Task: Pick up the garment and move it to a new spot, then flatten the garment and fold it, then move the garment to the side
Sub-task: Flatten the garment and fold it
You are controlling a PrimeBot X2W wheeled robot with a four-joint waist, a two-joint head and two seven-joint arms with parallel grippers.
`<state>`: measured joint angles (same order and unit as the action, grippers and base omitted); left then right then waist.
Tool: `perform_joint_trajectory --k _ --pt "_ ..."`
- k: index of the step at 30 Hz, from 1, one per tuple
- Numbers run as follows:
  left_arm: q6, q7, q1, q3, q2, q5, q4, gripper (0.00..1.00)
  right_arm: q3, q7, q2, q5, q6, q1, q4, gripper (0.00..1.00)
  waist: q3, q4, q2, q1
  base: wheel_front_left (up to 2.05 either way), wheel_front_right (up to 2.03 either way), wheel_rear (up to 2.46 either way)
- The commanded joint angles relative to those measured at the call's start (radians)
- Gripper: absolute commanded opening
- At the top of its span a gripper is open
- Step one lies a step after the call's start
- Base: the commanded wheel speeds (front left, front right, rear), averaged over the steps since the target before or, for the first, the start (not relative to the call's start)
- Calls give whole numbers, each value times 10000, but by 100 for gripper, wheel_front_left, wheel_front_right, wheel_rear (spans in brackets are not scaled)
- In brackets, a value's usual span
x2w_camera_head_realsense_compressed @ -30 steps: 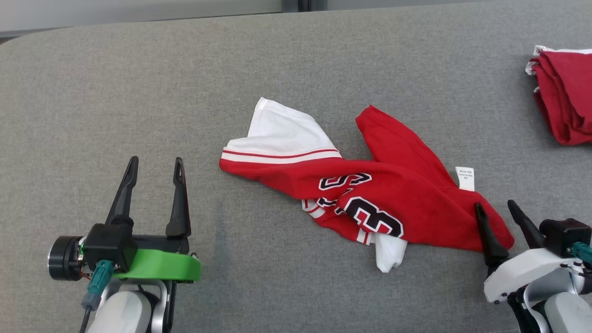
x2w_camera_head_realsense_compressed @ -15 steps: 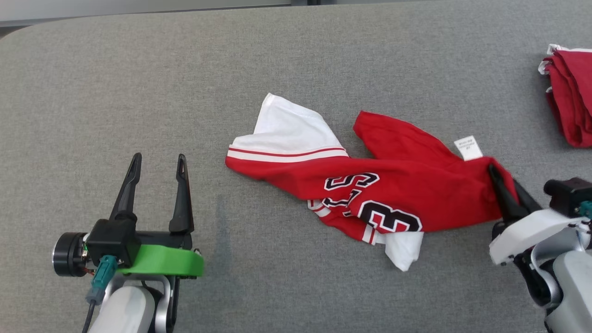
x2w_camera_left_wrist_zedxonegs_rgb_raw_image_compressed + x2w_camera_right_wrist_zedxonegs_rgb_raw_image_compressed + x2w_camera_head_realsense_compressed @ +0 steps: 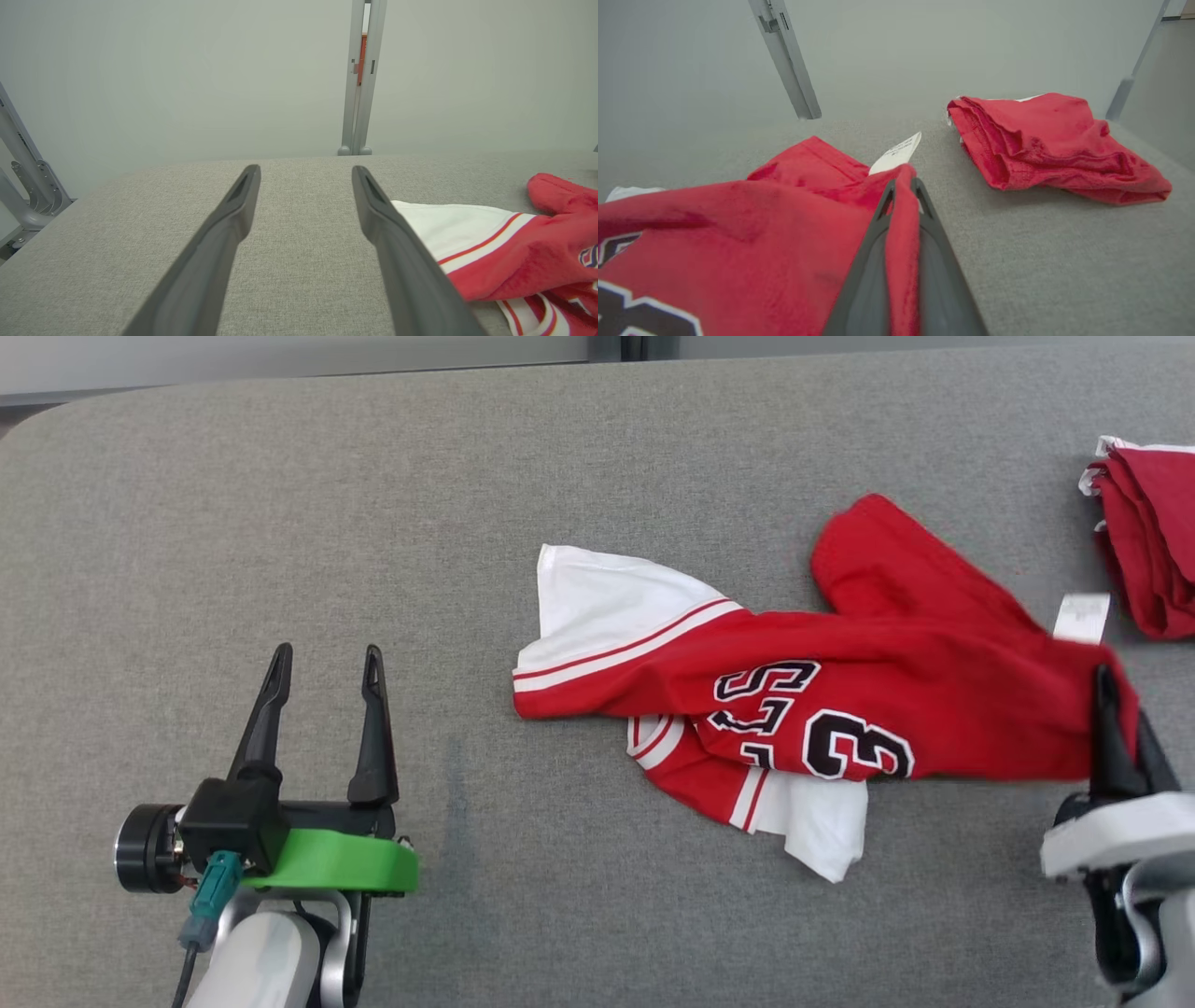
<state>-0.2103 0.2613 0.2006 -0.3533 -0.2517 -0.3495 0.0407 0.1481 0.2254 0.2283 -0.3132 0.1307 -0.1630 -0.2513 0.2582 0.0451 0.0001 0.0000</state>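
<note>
The garment (image 3: 840,700) is a red and white jersey with black numbers, lying crumpled across the middle and right of the grey table (image 3: 373,504). My right gripper (image 3: 1116,695) is shut on the garment's red right edge, lifting that edge off the table; the right wrist view shows red cloth (image 3: 903,224) pinched between the two fingers, with the white label (image 3: 896,151) just beyond. My left gripper (image 3: 322,667) hovers open at the lower left, well clear of the garment, whose white sleeve (image 3: 448,224) lies to its right.
A second folded red cloth (image 3: 1153,541) lies at the table's far right edge, close behind my right gripper, also visible as a red pile (image 3: 1055,140). Bare grey table stretches to the left and front. A grey wall and metal posts (image 3: 359,79) stand beyond the table.
My right gripper has shut on the garment's right edge and pulled it right and up; the garment has stretched and slid rightward. The left gripper has stayed put.
</note>
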Motion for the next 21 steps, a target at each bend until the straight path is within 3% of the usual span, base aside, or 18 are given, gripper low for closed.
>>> perform_joint_trajectory --k 1,7,10,11,12,21 --pt "46 45 7 52 25 122 8 100 154 17 -287 -82 1 421 -248 0 -2 -7 -1 0 0 0 0" --pt "107 40 -93 95 85 139 66 100 776 225 -1272 -390 1 1699 -1519 0 -79 -53 -1 0 0 0 0" --pt "145 41 -112 134 82 167 93 100 587 272 -1554 -617 1 1937 -1874 0 -114 -95 -1 0 0 0 0" --pt "141 41 -121 147 72 176 97 100 463 301 -1604 -610 2 1924 -1846 17 -125 -122 -1 0 0 0 0" --pt "132 41 -139 164 63 182 98 100 341 333 -1644 -629 2 1842 -1693 100 -148 -158 -1 0 0 0 0" --pt "68 42 -390 214 -43 165 183 100 -458 379 -1182 445 1 1461 1365 100 -524 -349 -1 0 0 0 0"
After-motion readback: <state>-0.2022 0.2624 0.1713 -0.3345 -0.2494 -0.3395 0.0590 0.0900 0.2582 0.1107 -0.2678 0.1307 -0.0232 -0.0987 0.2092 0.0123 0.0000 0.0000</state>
